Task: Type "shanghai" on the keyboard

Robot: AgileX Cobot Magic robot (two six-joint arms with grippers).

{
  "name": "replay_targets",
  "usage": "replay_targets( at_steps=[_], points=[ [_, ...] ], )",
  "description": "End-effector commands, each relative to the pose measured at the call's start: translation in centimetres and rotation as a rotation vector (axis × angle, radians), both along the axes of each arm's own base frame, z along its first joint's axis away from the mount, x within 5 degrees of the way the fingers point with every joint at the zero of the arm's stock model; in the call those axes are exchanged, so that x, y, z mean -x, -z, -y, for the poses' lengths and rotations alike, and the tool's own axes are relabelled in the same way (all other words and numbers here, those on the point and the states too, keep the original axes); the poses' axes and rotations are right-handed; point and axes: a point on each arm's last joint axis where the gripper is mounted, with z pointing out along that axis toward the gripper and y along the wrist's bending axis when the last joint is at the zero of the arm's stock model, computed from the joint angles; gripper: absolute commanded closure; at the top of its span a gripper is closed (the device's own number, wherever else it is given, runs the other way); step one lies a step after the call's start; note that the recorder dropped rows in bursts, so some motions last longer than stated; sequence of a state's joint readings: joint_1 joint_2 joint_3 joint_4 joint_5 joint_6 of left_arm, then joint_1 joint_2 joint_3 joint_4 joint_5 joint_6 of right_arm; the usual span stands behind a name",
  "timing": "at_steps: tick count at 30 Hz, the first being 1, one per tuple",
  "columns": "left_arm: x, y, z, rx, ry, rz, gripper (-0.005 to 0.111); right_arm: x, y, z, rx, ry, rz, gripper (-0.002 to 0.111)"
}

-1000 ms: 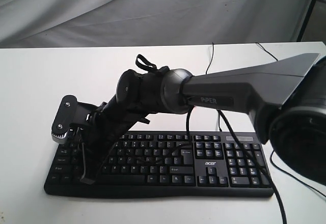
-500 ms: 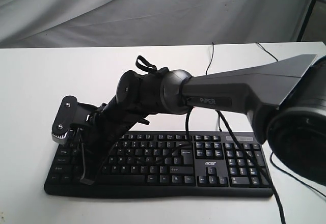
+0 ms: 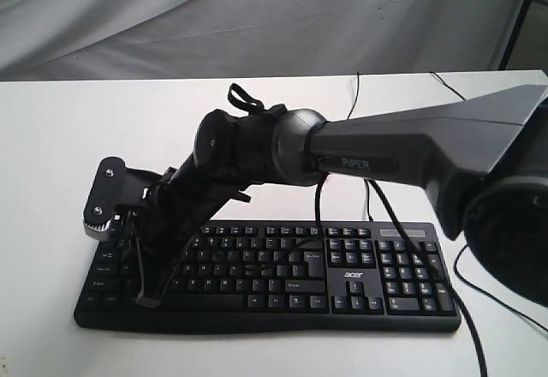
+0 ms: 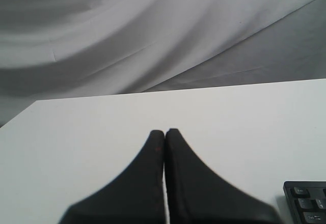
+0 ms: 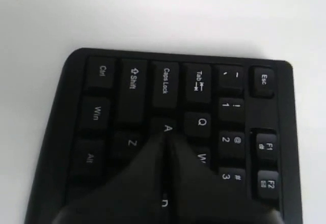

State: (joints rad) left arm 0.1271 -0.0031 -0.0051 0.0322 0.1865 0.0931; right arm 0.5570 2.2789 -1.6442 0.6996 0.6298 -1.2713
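The black keyboard (image 3: 360, 267) lies along the near edge of the white table (image 3: 77, 128). My right arm reaches across it to its left end. There the right gripper (image 3: 144, 300) is shut, its tips down among the leftmost letter keys. In the right wrist view the right gripper (image 5: 165, 135) ends at the edge of the A key (image 5: 167, 128), with Z, Q and W beside the fingers and the keyboard (image 5: 132, 81) filling much of the frame. The left gripper (image 4: 164, 131) is shut and empty over bare table, apart from a corner of the keyboard (image 4: 306, 203). It does not show in the exterior view.
Thin black cables (image 3: 360, 94) run over the table behind the keyboard, and one cable (image 3: 467, 326) hangs from the right arm across the number pad. A grey cloth backdrop (image 3: 257, 17) hangs behind the table. A dark stand (image 3: 516, 17) is at the far right.
The right arm's wrist has shifted slightly left and up over the keyboard's left end. The gripper stays shut.
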Motion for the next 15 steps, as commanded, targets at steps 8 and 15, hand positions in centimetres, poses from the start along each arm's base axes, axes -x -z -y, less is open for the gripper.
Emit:
replay_targets(
  at_steps=[8,15],
  points=[
    [-0.05,0.13,0.02,0.003,0.004,-0.002,0.106,0.32,-2.99,0.12,-0.024,-0.006,0.034,0.108],
    [-0.05,0.13,0.02,0.003,0.004,-0.002,0.106,0.23,-2.9,0.6,-0.014,-0.012,0.015,0.108]
  ],
)
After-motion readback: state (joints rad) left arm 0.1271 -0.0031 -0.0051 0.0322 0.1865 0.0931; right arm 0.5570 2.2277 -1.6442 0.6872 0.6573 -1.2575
